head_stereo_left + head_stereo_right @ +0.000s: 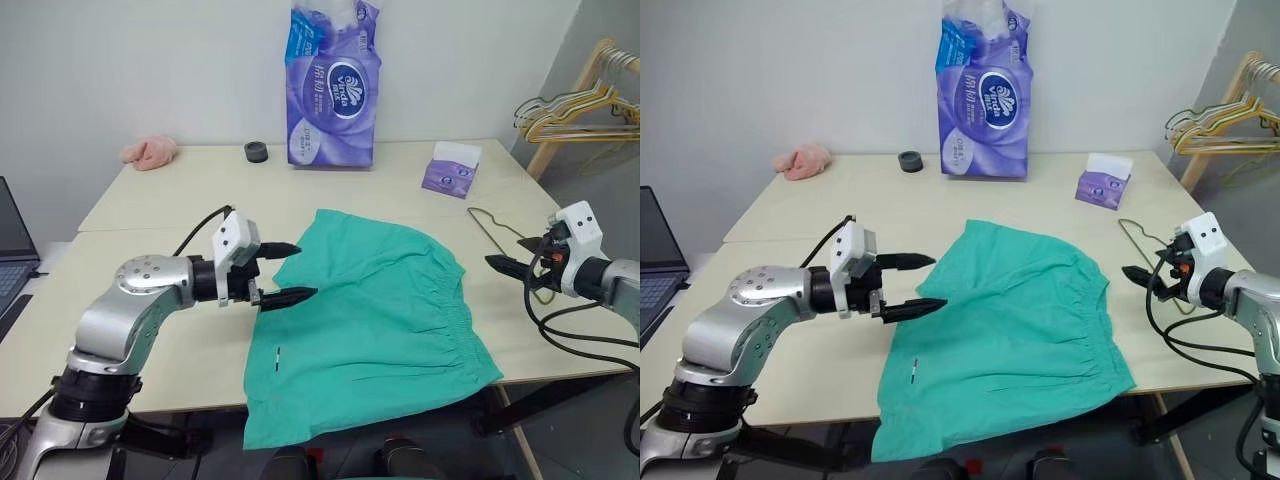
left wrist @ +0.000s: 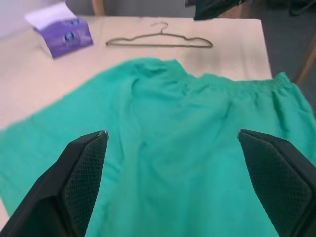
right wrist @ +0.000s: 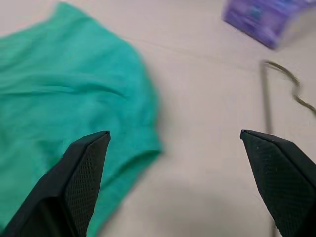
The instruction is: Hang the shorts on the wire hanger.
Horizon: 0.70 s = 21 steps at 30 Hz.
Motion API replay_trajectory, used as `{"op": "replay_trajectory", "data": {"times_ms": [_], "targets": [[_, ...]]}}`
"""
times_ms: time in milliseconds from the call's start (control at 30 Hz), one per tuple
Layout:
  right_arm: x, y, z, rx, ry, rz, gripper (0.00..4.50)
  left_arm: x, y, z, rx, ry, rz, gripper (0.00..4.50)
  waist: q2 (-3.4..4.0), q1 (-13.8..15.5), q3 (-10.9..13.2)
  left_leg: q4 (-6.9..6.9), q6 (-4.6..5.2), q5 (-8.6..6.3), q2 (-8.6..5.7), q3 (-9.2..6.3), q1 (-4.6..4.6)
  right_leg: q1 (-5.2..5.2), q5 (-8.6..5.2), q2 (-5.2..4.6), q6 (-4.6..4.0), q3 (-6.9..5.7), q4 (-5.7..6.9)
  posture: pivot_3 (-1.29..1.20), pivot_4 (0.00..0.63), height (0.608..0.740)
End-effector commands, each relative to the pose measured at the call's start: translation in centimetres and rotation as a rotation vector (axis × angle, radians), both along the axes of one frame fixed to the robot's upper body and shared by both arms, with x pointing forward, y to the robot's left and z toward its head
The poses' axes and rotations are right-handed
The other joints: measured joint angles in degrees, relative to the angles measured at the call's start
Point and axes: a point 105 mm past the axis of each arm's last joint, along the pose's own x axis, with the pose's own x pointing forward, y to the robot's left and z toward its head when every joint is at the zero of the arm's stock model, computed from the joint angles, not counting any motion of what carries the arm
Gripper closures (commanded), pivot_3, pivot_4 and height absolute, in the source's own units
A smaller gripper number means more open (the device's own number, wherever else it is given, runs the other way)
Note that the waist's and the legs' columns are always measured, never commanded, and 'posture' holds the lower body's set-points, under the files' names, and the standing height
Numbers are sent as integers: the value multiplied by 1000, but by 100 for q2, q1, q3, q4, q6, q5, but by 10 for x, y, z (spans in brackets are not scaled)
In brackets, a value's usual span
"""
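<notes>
Teal-green shorts (image 1: 375,320) lie flat, waistband gathered.

Even, bright indoor light, soft and without glare on the pale bench (image 1: 150,300) — shadows stay faint. Head views are sharp; the right wrist view is smeared, blurring the wire hanger (image 3: 269,94).

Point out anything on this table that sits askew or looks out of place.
The shorts lie skewed across the table, and their lower part spills over the near edge and hangs off. The wire hanger lies flat beside them with nothing on it. Both grippers, left and right, are open and hold nothing.
</notes>
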Motion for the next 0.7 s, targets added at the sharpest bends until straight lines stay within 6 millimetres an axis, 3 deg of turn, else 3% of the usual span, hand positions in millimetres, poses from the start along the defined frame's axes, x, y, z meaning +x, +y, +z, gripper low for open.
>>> {"op": "replay_trajectory", "data": {"times_ms": [33, 133, 233, 433, 700], "targets": [[10, -29, 0, -93, -27, -145, 0, -2, -12, 21, -3, -92, -46, 37, 1, -18, 0, -2, 0, 0, 0, 4, -4, -7, 0, 2, 0, 4, 1, -56, 39, 740], [14, -51, -23, -125, 42, -221, 0, -7, -19, 27, 20, -101, -105, 37, 1, -82, 0, -4, 0, 0, 3, 10, -8, -15, 0, 14, 0, 16, 4, -60, 38, 740], [18, -59, -39, -109, 92, -239, 0, -10, -20, 27, 40, -93, -141, 37, 3, -151, 1, -4, 1, 0, 4, 18, -5, -13, 1, 36, 1, 30, 2, -60, 38, 740], [35, -70, -48, -83, 141, -291, 0, -17, -24, 28, 49, -49, -206, 37, 8, -337, 4, -2, 2, 1, 6, 34, 0, -12, 10, 56, 16, 39, 3, -50, 36, 740], [36, -70, -65, -69, 244, -279, 0, -22, -24, 27, 66, -48, -223, 37, 8, -373, 5, -5, 3, 0, 7, 26, -1, -9, 10, 56, 15, 43, 0, -19, 42, 740]]}}
